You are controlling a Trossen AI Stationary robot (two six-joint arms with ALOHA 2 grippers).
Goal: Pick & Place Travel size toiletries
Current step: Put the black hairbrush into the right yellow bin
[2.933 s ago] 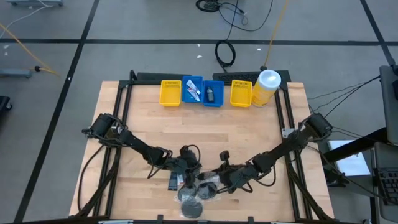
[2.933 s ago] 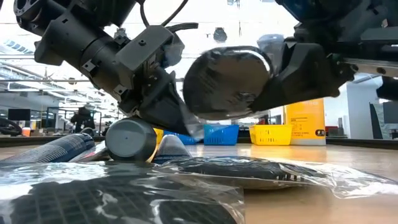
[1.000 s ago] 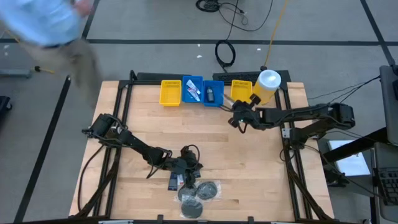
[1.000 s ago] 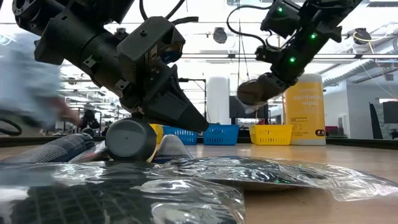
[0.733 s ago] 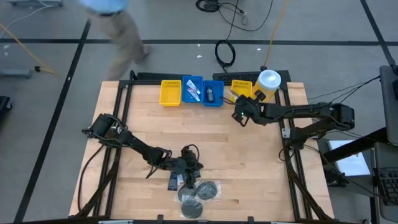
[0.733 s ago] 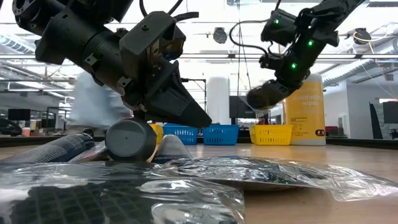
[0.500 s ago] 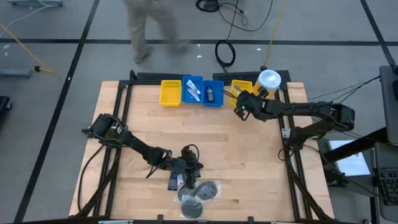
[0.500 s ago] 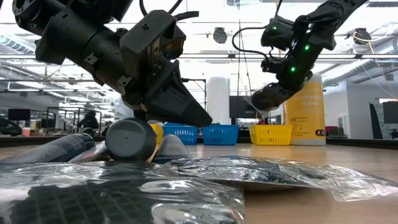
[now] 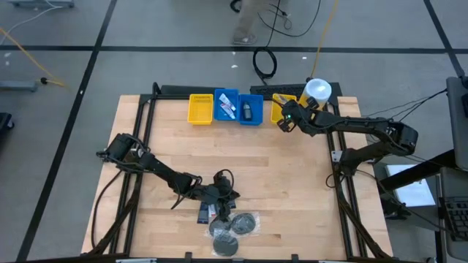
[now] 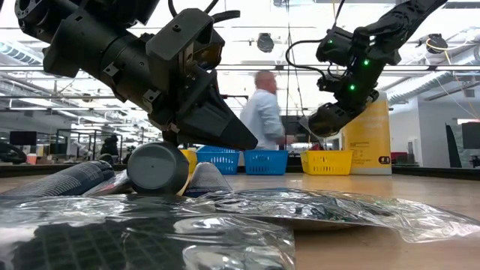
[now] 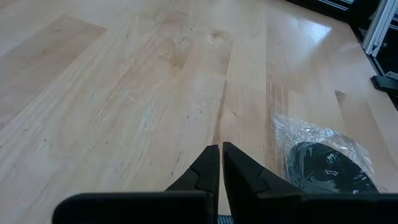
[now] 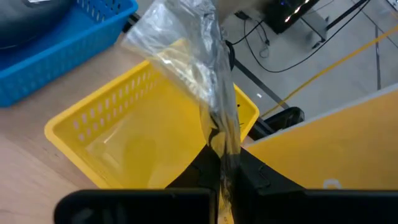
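Note:
My right gripper (image 9: 285, 120) is by the right yellow bin (image 9: 284, 107) at the table's far edge, shut on a dark mesh puff in clear wrap (image 10: 327, 118). In the right wrist view the bin (image 12: 112, 134) lies just beyond the fingers. My left gripper (image 9: 228, 196) is shut and hovers over the pile near the table's near edge: a flat dark packet (image 9: 203, 214), three wrapped puffs (image 9: 245, 223) and a grey-capped tube (image 10: 157, 169). One wrapped puff (image 11: 329, 165) lies flat on the wood beside its fingertips (image 11: 220, 149). My right gripper pinches the puff's clear wrap (image 12: 214, 134) between its two fingers. The wrap stands out beyond the fingertips, crumpled (image 12: 186, 56). The puff is lifted clear of the table and sits at the gripper's end, above table height, in the low view.
Four bins stand in a row at the far edge: yellow (image 9: 200, 109), two blue (image 9: 226, 106) (image 9: 251, 109) holding small items, and the right yellow one. A big yellow canister (image 9: 316, 98) stands right of them. A person (image 10: 262, 120) walks beyond the far edge.
My right gripper, still shut on the wrapped puff, has moved toward the table's far edge and a little right, from the pile near the near edge to the right yellow bin. A person has walked along beyond the far edge, from left to right.

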